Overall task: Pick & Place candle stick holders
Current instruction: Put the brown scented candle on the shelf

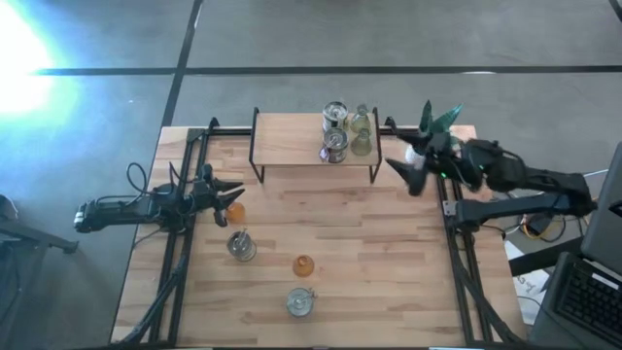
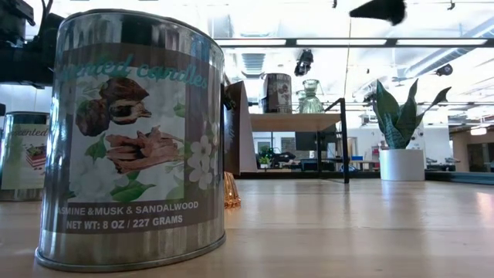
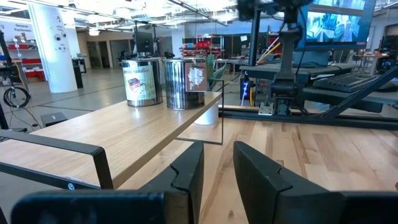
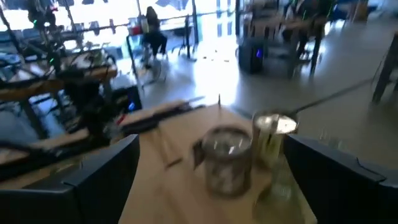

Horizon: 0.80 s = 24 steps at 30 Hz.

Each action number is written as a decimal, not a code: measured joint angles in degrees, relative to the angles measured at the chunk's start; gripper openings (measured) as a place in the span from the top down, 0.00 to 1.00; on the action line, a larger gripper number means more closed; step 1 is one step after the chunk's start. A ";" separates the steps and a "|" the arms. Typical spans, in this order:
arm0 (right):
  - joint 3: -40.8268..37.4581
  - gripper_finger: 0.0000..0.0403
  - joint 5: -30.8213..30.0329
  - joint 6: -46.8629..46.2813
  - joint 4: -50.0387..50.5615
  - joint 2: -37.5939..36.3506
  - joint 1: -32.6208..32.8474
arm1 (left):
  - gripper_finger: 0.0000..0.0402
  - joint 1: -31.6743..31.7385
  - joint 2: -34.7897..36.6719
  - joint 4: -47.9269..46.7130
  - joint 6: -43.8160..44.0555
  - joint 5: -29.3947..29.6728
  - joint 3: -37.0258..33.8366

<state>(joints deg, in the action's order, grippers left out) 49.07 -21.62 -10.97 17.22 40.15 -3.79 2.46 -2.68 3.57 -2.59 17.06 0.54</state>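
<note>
Scented-candle tin (image 2: 131, 139) before shelf (image 2: 297, 122)

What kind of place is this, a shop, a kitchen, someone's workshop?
Most likely a robotics lab in a big open office or workshop hall: two robot arms flank a wooden table, with ceiling strip lights, a keyboard and a monitor nearby.

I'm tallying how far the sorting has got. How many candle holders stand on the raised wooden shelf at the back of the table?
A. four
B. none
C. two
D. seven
A: the high view shows four holders clustered on the raised shelf, two silvery tins and two pale green glass ones.
</note>
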 joint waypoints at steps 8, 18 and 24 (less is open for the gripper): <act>-2.27 0.21 -3.71 -2.64 12.94 -9.56 12.88 | 0.77 0.01 0.00 0.00 0.02 0.00 0.00; -8.46 0.35 3.77 0.06 15.93 -24.51 13.37 | 0.77 0.01 0.01 0.00 0.00 0.00 0.00; -19.57 0.38 5.31 -2.39 8.45 -31.43 13.35 | 0.77 0.00 0.02 0.00 0.00 0.00 0.00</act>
<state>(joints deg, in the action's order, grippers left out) 29.49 -16.31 -13.37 25.67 8.72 9.56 2.46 -2.66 3.57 -2.59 17.06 0.54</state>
